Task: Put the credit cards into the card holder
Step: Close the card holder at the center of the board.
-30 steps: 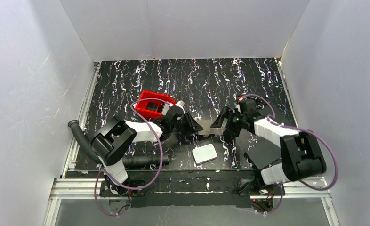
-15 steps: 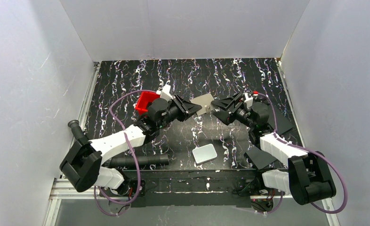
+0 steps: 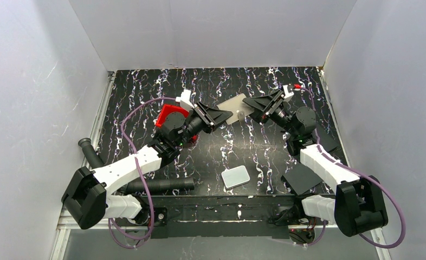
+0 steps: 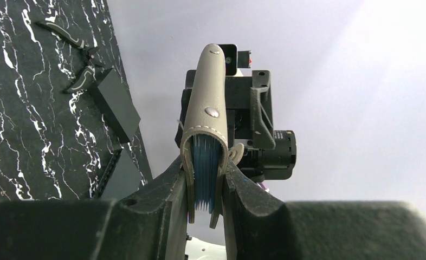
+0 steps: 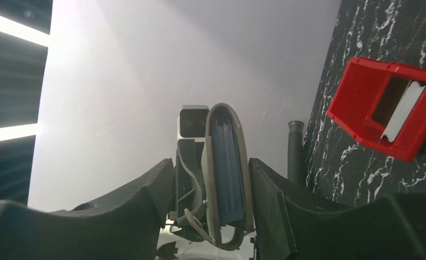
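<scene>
Grey-beige stitched leather card holder (image 3: pixel 235 110) is held up off the black white-veined marbled table (image 3: pixel 146 92), mid-air between the two arms, at the middle of the far half.

Left gripper (image 3: pixel 221 115) is clenched on the card holder. In the left wrist view both fingers (image 4: pixel 175 187) are pressed against the holder's two sides at its open end. Two metal rivets are seen on the holder's flap.

Thin pale blue credit cards (image 4: pixel 205 173) are seen edge-on as a stack, already inside the holder's mouth, between the two leather walls. The same blue stack is seen from the other end in the right wrist view.

Right gripper (image 3: pixel 252 111) is placed at the holder's opposite end with its jaws spread. The holder is straddled: one finger is right at the leather, and a gap is left on the other side. No clamp is shown.

Red open plastic tray (image 3: pixel 167 114) sits on the table behind the left wrist. White rounded-corner slab (image 3: pixel 236 177) lies flat near the front edge, between the arm bases. Black flat sheet (image 3: pixel 303 176) lies on the right, beside the right arm. Black ribbed hose (image 3: pixel 159 186) lies along the front left. Black-handled pliers (image 4: pixel 75 51) and a black block (image 4: pixel 113 103) are seen on the table in the left wrist view.
</scene>
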Tool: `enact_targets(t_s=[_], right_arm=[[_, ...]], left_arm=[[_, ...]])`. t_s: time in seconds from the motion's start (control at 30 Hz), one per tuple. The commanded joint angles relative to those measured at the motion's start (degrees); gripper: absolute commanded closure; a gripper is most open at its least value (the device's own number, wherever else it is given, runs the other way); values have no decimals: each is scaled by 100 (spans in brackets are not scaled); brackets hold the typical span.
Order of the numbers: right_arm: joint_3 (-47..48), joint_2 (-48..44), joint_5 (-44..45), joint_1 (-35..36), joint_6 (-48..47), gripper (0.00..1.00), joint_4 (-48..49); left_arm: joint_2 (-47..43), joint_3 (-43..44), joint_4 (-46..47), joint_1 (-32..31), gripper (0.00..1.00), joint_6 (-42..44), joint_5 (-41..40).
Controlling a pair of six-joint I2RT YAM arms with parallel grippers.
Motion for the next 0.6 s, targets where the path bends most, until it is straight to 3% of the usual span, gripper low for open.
enact_targets(t_s=[0.0, 0.07, 0.13, 0.23, 0.3, 0.37, 0.4, 0.47, 0.5, 0.57], right_arm=[[369, -1, -185, 131, -58, 37, 402], [430, 39, -207, 161, -27, 40, 534], [463, 86, -223, 170, 67, 53, 701], [519, 173, -370, 163, 53, 93, 840], [685, 270, -750, 122, -207, 99, 660], [931, 468, -1267, 30, -494, 99, 582], [1099, 616, -1682, -15, -623, 99, 557], [1518, 909, -2561, -88, -986, 99, 317], [1662, 1006, -2866, -107, -1089, 99, 238], [1898, 1146, -3387, -110, -1185, 99, 232]], left_arm=[[-162, 327, 381, -44, 100, 128, 4], [-91, 348, 438, -65, 100, 74, 51], [-100, 316, 472, -102, 100, 149, 30], [-226, 259, 441, -114, 99, 526, 29], [-397, 272, 52, -119, 81, 796, 113], [-617, 263, -523, -110, 52, 1167, 194], [-728, 302, -892, -95, 44, 1321, 259], [-852, 592, -2142, -39, 13, 1731, 466], [-854, 765, -2666, -4, 3, 1894, 607], [-769, 1068, -3699, 189, 2, 2031, 908]])
